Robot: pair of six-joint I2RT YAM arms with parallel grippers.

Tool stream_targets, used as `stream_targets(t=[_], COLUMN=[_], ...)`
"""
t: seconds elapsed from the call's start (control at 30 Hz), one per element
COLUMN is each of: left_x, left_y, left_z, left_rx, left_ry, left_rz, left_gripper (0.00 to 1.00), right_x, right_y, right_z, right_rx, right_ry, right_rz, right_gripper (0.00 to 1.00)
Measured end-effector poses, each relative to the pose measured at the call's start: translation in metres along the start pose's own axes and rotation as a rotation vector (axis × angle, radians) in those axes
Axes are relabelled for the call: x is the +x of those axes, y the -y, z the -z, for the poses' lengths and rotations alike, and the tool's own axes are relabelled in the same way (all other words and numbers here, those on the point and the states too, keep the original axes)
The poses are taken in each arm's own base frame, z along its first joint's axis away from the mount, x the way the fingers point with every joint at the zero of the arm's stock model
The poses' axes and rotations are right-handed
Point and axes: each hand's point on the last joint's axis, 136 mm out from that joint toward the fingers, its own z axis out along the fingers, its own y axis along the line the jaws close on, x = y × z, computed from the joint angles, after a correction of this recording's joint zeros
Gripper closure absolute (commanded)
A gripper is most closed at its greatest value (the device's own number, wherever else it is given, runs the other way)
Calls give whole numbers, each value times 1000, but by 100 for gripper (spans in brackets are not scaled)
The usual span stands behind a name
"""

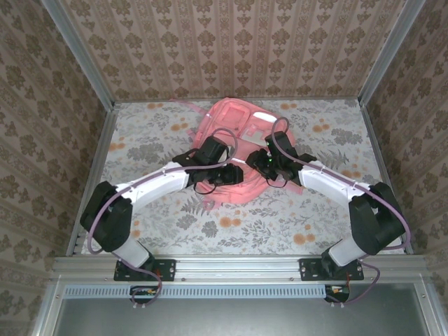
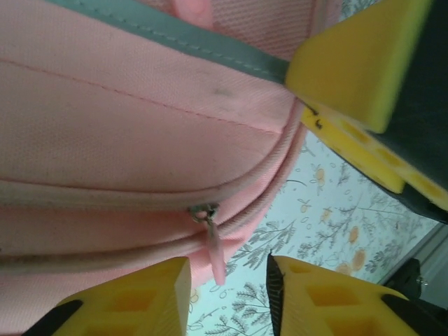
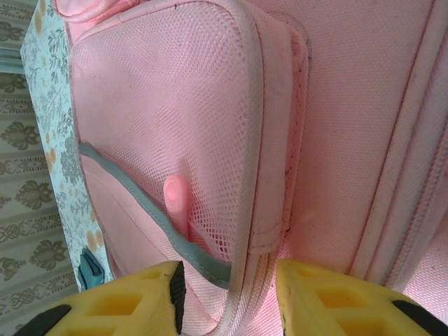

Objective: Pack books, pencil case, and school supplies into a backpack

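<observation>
Desk [image 1: 154, 224] in a floral cover carries the pink backpack [image 1: 231, 115], which lies flat beneath both hands. Its long axis runs away from them toward the far wall, leaning slightly right; I cannot tell which end is its top. Over it, the left hand [image 2: 227, 294] is released, its fingers spread either side of a pink zipper pull [image 2: 213, 248]. Likewise released, the right hand [image 3: 227, 294] straddles the piped edge of a grey-trimmed mesh pocket [image 3: 161, 126].

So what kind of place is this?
Probably a staged robot test booth, not a real room: wallpapered panels in a metal frame, a floral tabletop, and two arms bolted to its front rail.
</observation>
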Motion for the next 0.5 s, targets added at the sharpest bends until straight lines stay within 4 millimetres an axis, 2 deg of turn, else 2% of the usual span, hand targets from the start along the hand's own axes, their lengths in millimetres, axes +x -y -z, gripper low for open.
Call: stream_targets(t=[0.07,0.17,0.37,0.5], left_x=[3,6,6,3], left_y=[-4,-10,-12,-13], left_z=[-7,-15,-20,-21], left_rx=[-12,-27,-32,-39], left_ry=[-16,-35,-39,-32], left_rz=[8,21,40,38], left_gripper=[67,76,84,99], right_x=[0,1,1,1], right_y=[0,1,2,3], right_z=[-1,-4,-5,-6], right_rx=[-3,1,4,6], right_ry=[-2,-5,-11,-10], right_rz=[-5,-14,-18,-19], right_gripper=[61,64,69,77])
